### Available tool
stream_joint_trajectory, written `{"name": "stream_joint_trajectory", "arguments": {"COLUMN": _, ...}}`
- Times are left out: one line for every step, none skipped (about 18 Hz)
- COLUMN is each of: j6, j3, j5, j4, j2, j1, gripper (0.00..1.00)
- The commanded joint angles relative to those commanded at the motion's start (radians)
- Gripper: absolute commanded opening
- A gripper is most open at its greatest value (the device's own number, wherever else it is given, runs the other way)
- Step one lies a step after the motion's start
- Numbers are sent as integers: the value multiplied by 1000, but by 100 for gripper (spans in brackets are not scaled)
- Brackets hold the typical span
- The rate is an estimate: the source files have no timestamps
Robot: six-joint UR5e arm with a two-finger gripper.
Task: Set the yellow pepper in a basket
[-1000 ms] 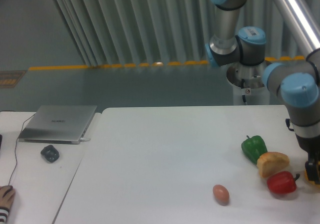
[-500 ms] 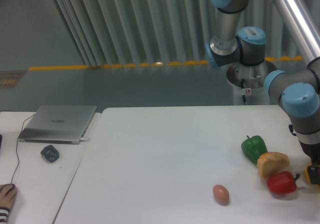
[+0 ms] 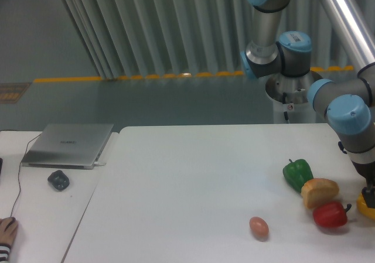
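Only a small bright piece of the yellow pepper shows, at the right edge of the frame, just right of the red pepper. My gripper hangs directly above it, reaching down from the blue-capped wrist, and is mostly cut off by the frame edge. Its fingers are hidden, so I cannot tell whether they hold the yellow pepper. No basket is in view.
A green pepper, a tan bread roll and the red pepper lie in a row on the white table. A brown egg sits nearer the front. A laptop and a small dark object rest at left.
The wrist has shifted slightly and the gripper sits at about the same height. More of the yellow pepper shows below it at the frame edge. The other foods have not moved.
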Motion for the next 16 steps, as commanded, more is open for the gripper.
{"name": "stream_joint_trajectory", "arguments": {"j6": -2, "j3": 2, "j5": -2, "j4": 2, "j2": -5, "j1": 0, "gripper": 100}}
{"name": "stream_joint_trajectory", "arguments": {"j6": -3, "j3": 5, "j5": 0, "j4": 2, "j2": -6, "j1": 0, "gripper": 100}}
{"name": "stream_joint_trajectory", "arguments": {"j6": -3, "j3": 5, "j5": -2, "j4": 3, "j2": -11, "j1": -2, "gripper": 100}}
{"name": "stream_joint_trajectory", "arguments": {"j6": -5, "j3": 5, "j5": -2, "j4": 3, "j2": -12, "j1": -2, "gripper": 100}}
{"name": "stream_joint_trajectory", "arguments": {"j6": -6, "j3": 5, "j5": -2, "j4": 3, "j2": -14, "j1": -2, "gripper": 100}}
{"name": "stream_joint_trajectory", "arguments": {"j6": -11, "j3": 5, "j5": -2, "j4": 3, "j2": -17, "j1": -3, "gripper": 100}}
{"name": "stream_joint_trajectory", "arguments": {"j6": -12, "j3": 5, "j5": -2, "j4": 5, "j2": -20, "j1": -3, "gripper": 100}}
{"name": "stream_joint_trajectory", "arguments": {"j6": -12, "j3": 5, "j5": -2, "j4": 5, "j2": -26, "j1": -3, "gripper": 100}}
{"name": "stream_joint_trajectory", "arguments": {"j6": -14, "j3": 5, "j5": -2, "j4": 5, "j2": -29, "j1": -3, "gripper": 100}}
{"name": "stream_joint_trajectory", "arguments": {"j6": -21, "j3": 6, "j5": -2, "j4": 5, "j2": -34, "j1": -5, "gripper": 100}}
{"name": "stream_joint_trajectory", "arguments": {"j6": -34, "j3": 9, "j5": -2, "j4": 6, "j2": -38, "j1": -8, "gripper": 100}}
{"name": "stream_joint_trajectory", "arguments": {"j6": -46, "j3": 14, "j5": -2, "j4": 6, "j2": -48, "j1": -17, "gripper": 100}}
{"name": "stream_joint_trajectory", "arguments": {"j6": -52, "j3": 17, "j5": -2, "j4": 6, "j2": -54, "j1": -21, "gripper": 99}}
{"name": "stream_joint_trajectory", "arguments": {"j6": -58, "j3": 20, "j5": -2, "j4": 6, "j2": -60, "j1": -25, "gripper": 94}}
{"name": "stream_joint_trajectory", "arguments": {"j6": -66, "j3": 21, "j5": -2, "j4": 6, "j2": -63, "j1": -25, "gripper": 89}}
{"name": "stream_joint_trajectory", "arguments": {"j6": -71, "j3": 23, "j5": -2, "j4": 6, "j2": -67, "j1": -28, "gripper": 87}}
